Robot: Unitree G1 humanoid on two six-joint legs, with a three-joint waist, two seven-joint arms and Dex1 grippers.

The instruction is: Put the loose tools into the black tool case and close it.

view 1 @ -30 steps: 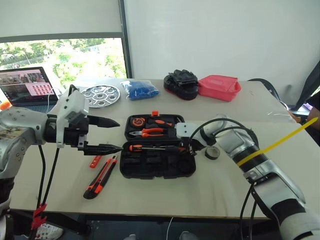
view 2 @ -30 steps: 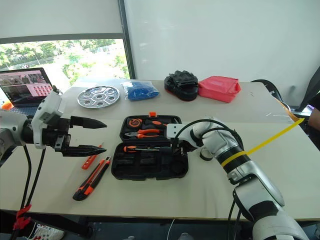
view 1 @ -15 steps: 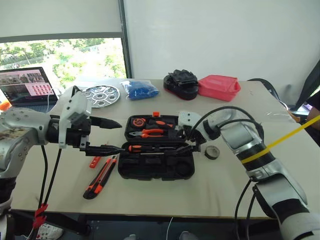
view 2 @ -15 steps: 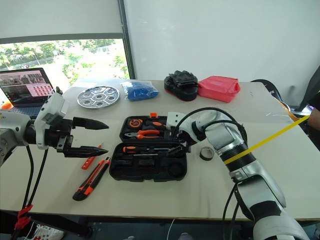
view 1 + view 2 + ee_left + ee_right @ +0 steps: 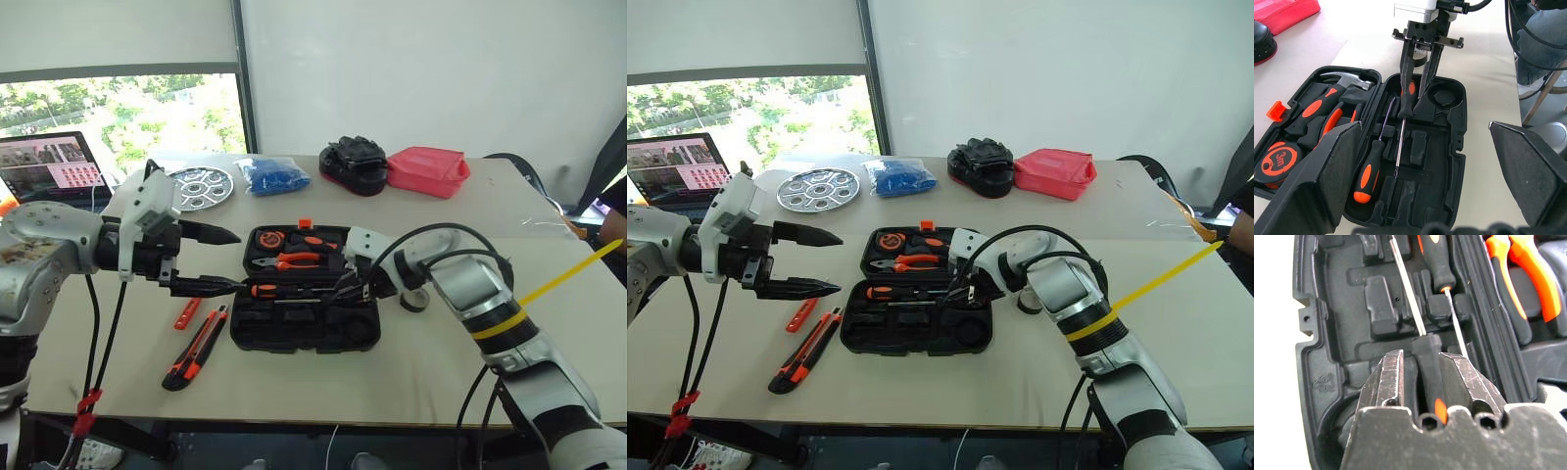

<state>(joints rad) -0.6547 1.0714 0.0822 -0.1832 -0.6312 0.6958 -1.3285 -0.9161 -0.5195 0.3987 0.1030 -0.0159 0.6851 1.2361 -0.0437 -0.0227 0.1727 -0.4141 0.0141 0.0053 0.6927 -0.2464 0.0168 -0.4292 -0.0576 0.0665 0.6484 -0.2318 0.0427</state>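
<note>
The black tool case (image 5: pixel 304 299) lies open near the middle of the tabletop (image 5: pixel 411 372), its orange latch at the far edge. The right gripper (image 5: pixel 1419 83) reaches into the near half, its fingers (image 5: pixel 1386 382) parted around the black-and-orange handle of 1 screwdriver (image 5: pixel 1405 105), whose shaft lies along the moulded slots. A second screwdriver (image 5: pixel 1371 169) rests in the case just beside it. The left gripper (image 5: pixel 220 259) hangs above the tabletop left of the case, its 2 fingers spread wide and holding nothing. The utility knife (image 5: pixel 196 348) and a small slim orange tool (image 5: pixel 187 313) lie loose beneath it, while the black tape roll (image 5: pixel 415 299) sits right of the case.
</note>
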